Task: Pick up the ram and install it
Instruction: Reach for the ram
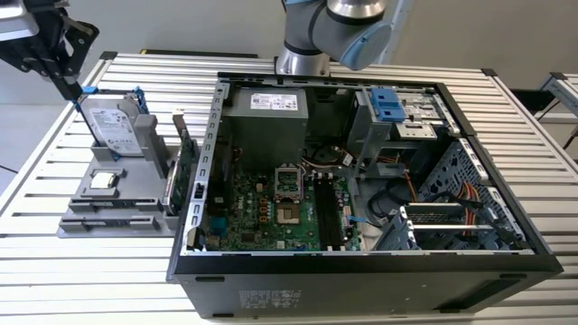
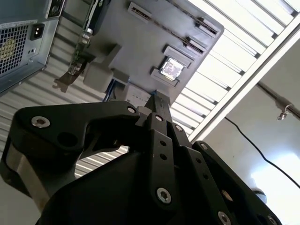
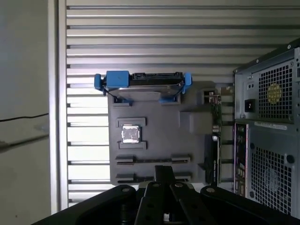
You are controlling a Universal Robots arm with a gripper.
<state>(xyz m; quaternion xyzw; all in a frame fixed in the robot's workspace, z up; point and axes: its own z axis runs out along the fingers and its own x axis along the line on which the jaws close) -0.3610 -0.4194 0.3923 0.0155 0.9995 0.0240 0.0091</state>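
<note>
The ram [image 1: 116, 203] is a thin dark stick lying edge-up in a slot of the grey parts holder [image 1: 81, 230], at the exterior view's left. In the first wrist view the ram [image 3: 153, 160] runs across the holder [image 3: 159, 131], with a second similar slot [image 3: 133, 178] beside it. My gripper [image 1: 70, 88] hangs high above the holder, its black fingers shut together with nothing between them. Both wrist views show the fingertips [image 3: 164, 169] [image 2: 157, 101] pointing down at the holder.
The holder also carries a hard drive [image 1: 118, 128] in a blue bracket, a square silver processor chip [image 1: 104, 179] and a green expansion card [image 1: 185, 172]. The open computer case [image 1: 361, 267] with its motherboard [image 1: 280, 210] fills the middle of the slatted table [image 1: 91, 277].
</note>
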